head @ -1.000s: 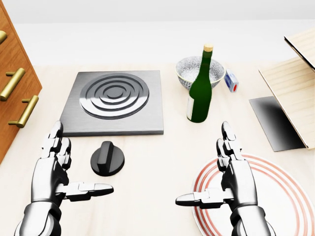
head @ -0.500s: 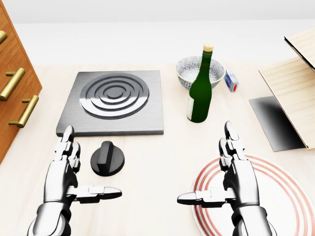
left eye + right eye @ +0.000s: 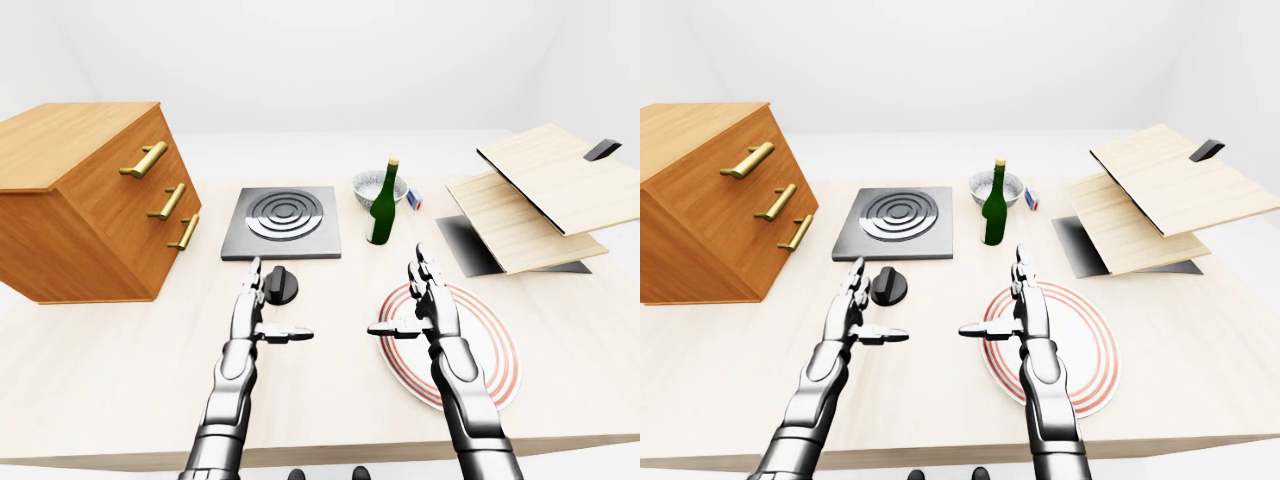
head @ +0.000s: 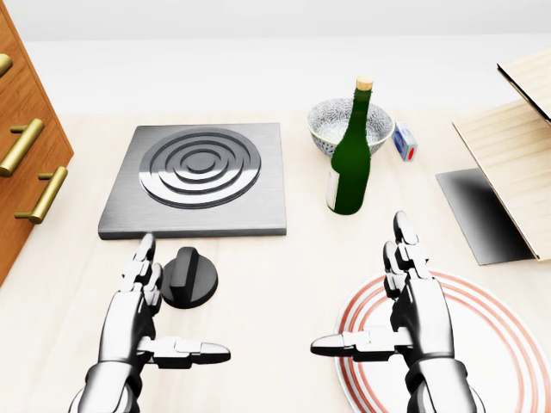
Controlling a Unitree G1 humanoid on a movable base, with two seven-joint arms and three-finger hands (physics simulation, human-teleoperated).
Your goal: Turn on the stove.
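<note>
Pale wood counter (image 4: pixel 275 258); grey stove (image 4: pixel 198 179), black knob (image 4: pixel 188 277); left robot hand (image 4: pixel 138 318), right robot hand (image 4: pixel 413 314) both spread.

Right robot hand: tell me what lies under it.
Under the right robot hand lies a white plate with red rings on the light wooden table. The robot hand and forearm hide the plate's left-centre, so anything there cannot be seen.
</note>
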